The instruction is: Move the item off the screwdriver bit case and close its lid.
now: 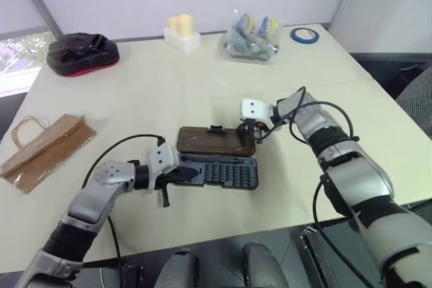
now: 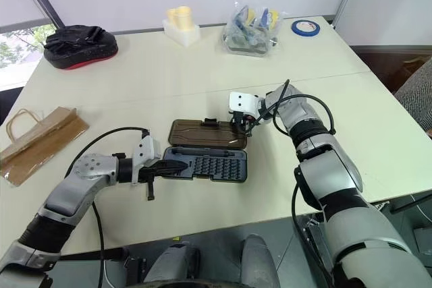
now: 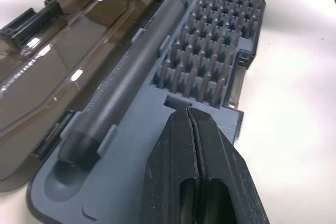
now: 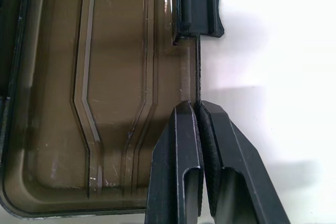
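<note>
Lying flat open behind the grey tray (image 2: 206, 164), mid table (image 2: 169, 65): lid (image 2: 206, 134). R hand (image 4: 198, 121) pinched shut on lid's far edge, by latch (image 4: 202, 9). L hand (image 3: 191, 129) shut, tips on tray's near end. Paper bag (image 2: 40, 143) well off at table's L edge; bare table all round case.

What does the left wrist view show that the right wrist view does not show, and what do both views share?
Left wrist view alone: the grey tray with its dark driver handle and the rows of bits; the left end effector, shut, rests on the tray.

Right wrist view alone: both fingers of the right end effector, shut on the lid's edge beside the latch.

Both: the smoky brown lid with its black latch, lying open flat on the pale table.
</note>
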Tool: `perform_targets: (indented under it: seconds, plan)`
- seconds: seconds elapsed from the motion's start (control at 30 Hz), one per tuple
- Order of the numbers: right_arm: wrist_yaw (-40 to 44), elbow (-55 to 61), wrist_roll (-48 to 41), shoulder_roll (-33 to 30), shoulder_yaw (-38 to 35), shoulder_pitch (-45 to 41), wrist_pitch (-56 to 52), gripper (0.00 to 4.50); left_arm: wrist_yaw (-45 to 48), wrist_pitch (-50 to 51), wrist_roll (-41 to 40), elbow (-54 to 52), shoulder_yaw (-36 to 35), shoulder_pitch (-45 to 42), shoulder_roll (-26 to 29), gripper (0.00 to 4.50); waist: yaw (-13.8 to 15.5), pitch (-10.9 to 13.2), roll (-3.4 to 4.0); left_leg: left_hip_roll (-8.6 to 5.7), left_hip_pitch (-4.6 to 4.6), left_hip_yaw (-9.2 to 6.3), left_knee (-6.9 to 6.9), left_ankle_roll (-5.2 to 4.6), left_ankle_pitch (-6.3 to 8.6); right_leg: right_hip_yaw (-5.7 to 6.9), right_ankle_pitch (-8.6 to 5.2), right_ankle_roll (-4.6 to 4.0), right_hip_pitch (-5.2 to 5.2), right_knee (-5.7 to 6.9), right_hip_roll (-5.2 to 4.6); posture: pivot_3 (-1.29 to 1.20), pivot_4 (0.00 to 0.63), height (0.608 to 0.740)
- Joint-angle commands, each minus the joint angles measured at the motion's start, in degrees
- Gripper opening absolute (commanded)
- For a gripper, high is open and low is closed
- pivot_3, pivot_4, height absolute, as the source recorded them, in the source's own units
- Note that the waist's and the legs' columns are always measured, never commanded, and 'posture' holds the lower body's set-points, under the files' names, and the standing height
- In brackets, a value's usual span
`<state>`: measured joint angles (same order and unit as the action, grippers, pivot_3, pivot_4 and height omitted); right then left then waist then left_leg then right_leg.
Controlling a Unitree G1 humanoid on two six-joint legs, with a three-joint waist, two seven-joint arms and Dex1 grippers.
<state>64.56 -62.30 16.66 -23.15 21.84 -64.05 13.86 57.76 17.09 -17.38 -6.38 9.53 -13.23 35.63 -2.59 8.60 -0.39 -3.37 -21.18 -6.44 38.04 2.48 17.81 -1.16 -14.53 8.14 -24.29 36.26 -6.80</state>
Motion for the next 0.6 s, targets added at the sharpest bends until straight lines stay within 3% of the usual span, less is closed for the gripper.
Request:
perform_targets:
  seconds: [0.03, 0.3, 0.43, 0.6]
  plan:
    - [-8.58, 3.76, 5.0, -2.17, 2.08, 0.84, 6.8, 0.05, -3.23, 3.34, -3.94, -1.36, -4.65, -2.31, -2.0, 0.0, 0.0, 0.01, 0.01, 0.0, 0.0, 0.0, 0.01, 0.01, -0.01, 0.0, 0.0, 0.0, -0.01, 0.0, 0.0, 0.0, 0.15, 0.74]
    - [-11.76, 21.24, 3.93, -5.97, -0.35, 6.35, 6.71, 0.05, -9.79, 11.12, -10.41, -1.3, -12.19, -8.94, -5.95, 0.0, 0.05, 0.03, 0.02, -0.04, -0.27, -0.02, 0.04, 0.09, -0.05, 0.0, 0.01, 0.0, -0.28, 0.05, -0.05, 0.0, 0.15, 0.74]
    - [-12.29, 40.6, 4.56, -9.5, -1.65, 16.12, 2.77, 0.05, -16.3, 15.72, -16.99, 3.19, -21.0, -17.85, -8.04, 0.0, 0.6, 0.06, -0.04, -0.05, -0.37, -0.15, 0.06, 0.09, -0.05, 0.08, 0.0, 0.0, -0.29, 0.01, -0.04, 0.0, 0.15, 0.74]
    - [-13.7, 51.88, 5.91, -10.21, -2.79, 20.38, -2.96, 0.05, -18.54, 14.83, -16.08, 10.63, -23.82, -21.76, -8.43, 0.0, -0.09, 0.05, -0.02, -0.08, -0.22, -0.1, -0.07, 0.09, -0.05, 0.01, 0.0, 0.0, -0.29, -0.01, -0.04, 0.0, 0.15, 0.74]
